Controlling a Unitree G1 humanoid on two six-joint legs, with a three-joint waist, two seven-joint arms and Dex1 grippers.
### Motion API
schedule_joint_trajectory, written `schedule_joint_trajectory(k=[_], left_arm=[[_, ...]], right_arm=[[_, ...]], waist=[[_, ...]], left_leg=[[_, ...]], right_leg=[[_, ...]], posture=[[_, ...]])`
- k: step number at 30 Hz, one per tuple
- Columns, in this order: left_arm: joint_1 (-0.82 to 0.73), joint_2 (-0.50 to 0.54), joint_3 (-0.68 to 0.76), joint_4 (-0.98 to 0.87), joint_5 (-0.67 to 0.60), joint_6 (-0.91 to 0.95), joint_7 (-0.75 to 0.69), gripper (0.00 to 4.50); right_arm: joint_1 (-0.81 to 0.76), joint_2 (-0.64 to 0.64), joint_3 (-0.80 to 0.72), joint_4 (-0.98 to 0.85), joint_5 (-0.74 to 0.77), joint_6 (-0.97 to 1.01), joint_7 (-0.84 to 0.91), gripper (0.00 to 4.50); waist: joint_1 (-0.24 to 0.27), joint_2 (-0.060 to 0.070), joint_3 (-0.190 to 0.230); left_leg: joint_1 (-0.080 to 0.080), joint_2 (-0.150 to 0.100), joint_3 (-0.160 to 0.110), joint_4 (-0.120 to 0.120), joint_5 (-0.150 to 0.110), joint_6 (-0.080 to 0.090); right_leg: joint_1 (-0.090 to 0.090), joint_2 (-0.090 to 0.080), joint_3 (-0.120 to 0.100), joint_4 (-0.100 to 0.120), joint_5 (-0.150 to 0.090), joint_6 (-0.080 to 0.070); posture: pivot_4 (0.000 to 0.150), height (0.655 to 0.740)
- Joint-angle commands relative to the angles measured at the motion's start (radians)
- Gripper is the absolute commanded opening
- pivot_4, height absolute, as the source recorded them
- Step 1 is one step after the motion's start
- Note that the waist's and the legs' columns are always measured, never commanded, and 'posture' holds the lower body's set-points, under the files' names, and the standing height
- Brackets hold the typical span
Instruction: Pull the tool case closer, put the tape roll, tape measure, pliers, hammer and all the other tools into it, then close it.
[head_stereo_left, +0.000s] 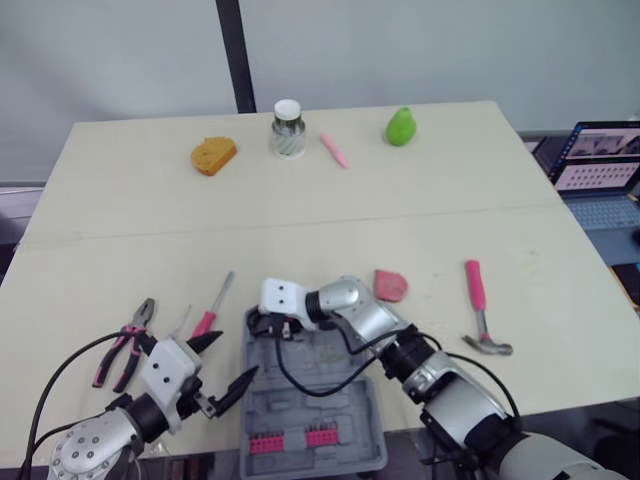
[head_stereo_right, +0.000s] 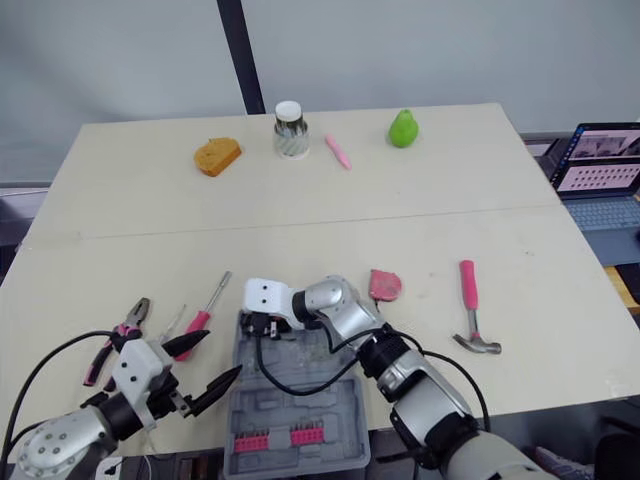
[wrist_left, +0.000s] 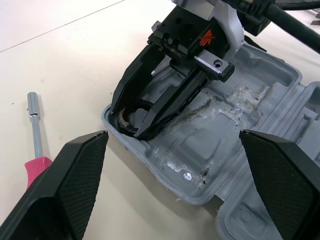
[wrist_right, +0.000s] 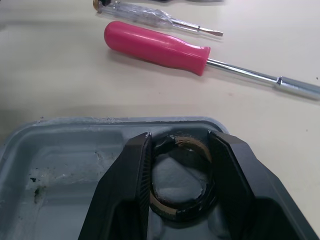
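The open grey tool case (head_stereo_left: 335, 405) lies at the table's front edge. My right gripper (head_stereo_left: 268, 327) reaches down into the case's far left corner, shut on the black tape roll (wrist_right: 182, 144), which rests in that corner's recess. My left gripper (head_stereo_left: 225, 365) hovers open just left of the case with nothing between its fingers. Left of the case lie the pink-handled pliers (head_stereo_left: 125, 345), a pink screwdriver (head_stereo_left: 212, 310) and a small clear screwdriver (head_stereo_left: 182, 322). The pink tape measure (head_stereo_left: 390, 285) and the pink-handled hammer (head_stereo_left: 480, 305) lie to the case's right.
Along the far edge stand an orange sponge-like piece (head_stereo_left: 213, 154), a lidded jar (head_stereo_left: 287, 128), a pink marker (head_stereo_left: 334, 150) and a green pear (head_stereo_left: 401, 126). A laptop (head_stereo_left: 600, 165) sits off the table's right side. Two short rows of red bits (head_stereo_left: 290, 440) sit in the case's near half.
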Motion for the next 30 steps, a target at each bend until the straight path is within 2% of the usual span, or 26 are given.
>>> schedule_joint_trajectory(k=[1,9,12,30], left_arm=[[0.014,-0.001,0.011,-0.007,-0.013,-0.003,0.002,4.5],[0.05,0.004,0.039,0.002,-0.024,-0.013,-0.011,4.5],[0.033,0.006,0.032,0.001,-0.024,-0.005,-0.008,4.5],[0.015,0.006,0.013,-0.003,-0.014,0.001,-0.004,4.5]], right_arm=[[0.018,-0.006,-0.021,-0.056,0.044,0.018,0.04,1.88],[0.016,-0.027,-0.047,-0.101,0.082,0.045,0.063,1.88],[0.014,-0.023,-0.047,-0.095,0.083,0.048,0.059,1.07],[-0.006,0.015,-0.022,-0.011,0.035,0.003,0.014,1.07]], waist=[[0.001,0.0,0.0],[0.0,0.0,0.0],[0.0,0.0,0.0],[-0.001,0.0,0.0]], left_leg=[[0.0,0.0,0.0,0.0,0.0,0.0],[-0.001,0.0,0.0,0.0,0.0,0.0],[-0.001,0.0,0.0,0.0,0.0,0.0],[-0.001,0.0,0.0,0.0,0.0,0.0]], right_leg=[[0.0,0.0,0.0,0.0,0.0,0.0],[-0.001,0.0,0.0,0.0,0.0,0.0],[-0.001,0.0,0.0,0.0,0.0,0.0],[-0.001,0.0,0.0,0.0,0.0,0.0]], posture=[[0.15,0.74],[0.15,0.74],[0.15,0.74],[0.15,0.74]])
